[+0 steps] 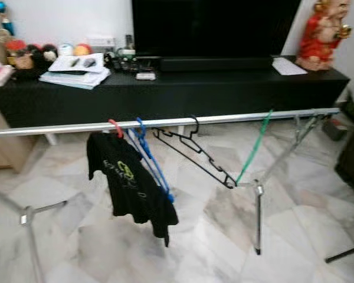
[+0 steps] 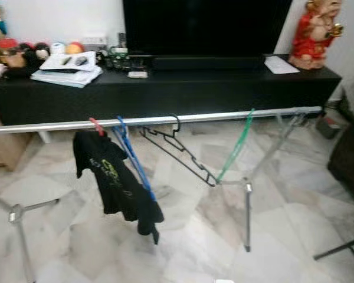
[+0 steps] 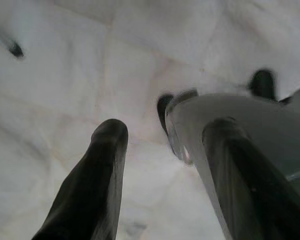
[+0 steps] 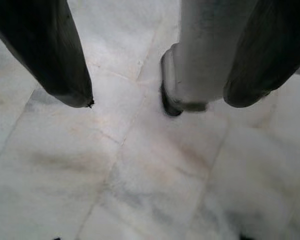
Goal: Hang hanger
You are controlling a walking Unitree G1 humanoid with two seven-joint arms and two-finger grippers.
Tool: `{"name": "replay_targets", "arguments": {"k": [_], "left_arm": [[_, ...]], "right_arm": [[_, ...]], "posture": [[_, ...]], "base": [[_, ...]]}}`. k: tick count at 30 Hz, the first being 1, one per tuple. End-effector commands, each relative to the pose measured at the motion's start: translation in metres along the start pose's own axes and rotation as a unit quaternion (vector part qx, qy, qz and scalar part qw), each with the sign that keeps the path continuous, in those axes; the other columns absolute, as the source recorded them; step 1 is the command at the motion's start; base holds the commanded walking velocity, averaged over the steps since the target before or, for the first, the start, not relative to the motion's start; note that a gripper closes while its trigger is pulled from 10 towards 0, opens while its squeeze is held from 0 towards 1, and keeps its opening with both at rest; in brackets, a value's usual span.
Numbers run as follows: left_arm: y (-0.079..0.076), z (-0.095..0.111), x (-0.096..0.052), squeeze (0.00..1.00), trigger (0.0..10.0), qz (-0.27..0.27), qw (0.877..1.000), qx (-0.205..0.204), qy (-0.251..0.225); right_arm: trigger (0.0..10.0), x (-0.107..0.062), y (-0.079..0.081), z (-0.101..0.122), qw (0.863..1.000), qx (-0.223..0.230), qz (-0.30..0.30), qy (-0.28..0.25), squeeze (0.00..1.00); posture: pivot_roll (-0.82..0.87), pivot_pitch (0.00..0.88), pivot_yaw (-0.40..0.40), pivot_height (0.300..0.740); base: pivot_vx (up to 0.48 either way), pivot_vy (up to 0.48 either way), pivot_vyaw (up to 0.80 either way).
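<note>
A silver drying-rack rail (image 1: 224, 119) runs across the room in front of a long black TV bench (image 1: 165, 88), with its left end cut off at the frame edge. Four hangers hang on the rail: a red hanger (image 1: 114, 128), almost wholly hidden by the black T-shirt (image 1: 130, 180) it carries so that little more than its hook shows, a blue hanger (image 1: 150, 159) just beside it, a bare black hanger (image 1: 194, 153) tilted down to the right, and a green hanger (image 1: 252, 150) further right, seen edge-on as a thin strip. The black hanger's low end appears to meet the green one's tip near a rack leg (image 1: 258, 218); contact is hard to judge.

The left claw (image 3: 162, 145) hangs over the marble floor (image 3: 65, 75), fingers apart, with a blurred grey robot leg beside it. The right claw (image 4: 162, 102) likewise points at the floor, fingers apart and holding nothing.
</note>
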State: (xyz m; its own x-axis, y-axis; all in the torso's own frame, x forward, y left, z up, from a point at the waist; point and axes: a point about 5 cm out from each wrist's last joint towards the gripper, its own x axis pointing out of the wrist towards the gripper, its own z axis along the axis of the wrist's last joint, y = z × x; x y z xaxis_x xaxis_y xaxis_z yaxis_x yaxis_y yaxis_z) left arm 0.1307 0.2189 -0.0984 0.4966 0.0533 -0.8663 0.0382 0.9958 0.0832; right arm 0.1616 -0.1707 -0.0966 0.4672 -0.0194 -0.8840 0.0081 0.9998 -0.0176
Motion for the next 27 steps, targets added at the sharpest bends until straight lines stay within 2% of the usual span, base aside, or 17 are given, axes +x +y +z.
{"name": "replay_targets", "arguments": {"k": [1,5,27], "left_arm": [[-0.002,-0.007,-0.001,0.00,10.0,-0.004,1.000,-0.001,0.011],[-0.001,-0.006,-0.001,0.00,10.0,-0.004,1.000,0.007,0.011],[-0.001,-0.007,-0.001,0.00,10.0,-0.004,1.000,0.004,0.013]], "right_arm": [[10.0,-0.001,-0.004,-0.007,1.000,0.005,-0.003,0.010,0.00],[10.0,0.000,0.005,-0.005,1.000,0.005,0.002,0.009,0.00],[10.0,0.000,0.009,-0.004,1.000,0.008,0.001,0.009,0.00]], "posture": [[-0.09,0.058,0.009,0.740],[-0.09,0.059,0.012,0.740],[-0.09,0.048,0.020,0.740]], "base": [[0.000,0.000,-0.80],[0.000,0.000,-0.80],[0.000,0.000,-0.80]]}}
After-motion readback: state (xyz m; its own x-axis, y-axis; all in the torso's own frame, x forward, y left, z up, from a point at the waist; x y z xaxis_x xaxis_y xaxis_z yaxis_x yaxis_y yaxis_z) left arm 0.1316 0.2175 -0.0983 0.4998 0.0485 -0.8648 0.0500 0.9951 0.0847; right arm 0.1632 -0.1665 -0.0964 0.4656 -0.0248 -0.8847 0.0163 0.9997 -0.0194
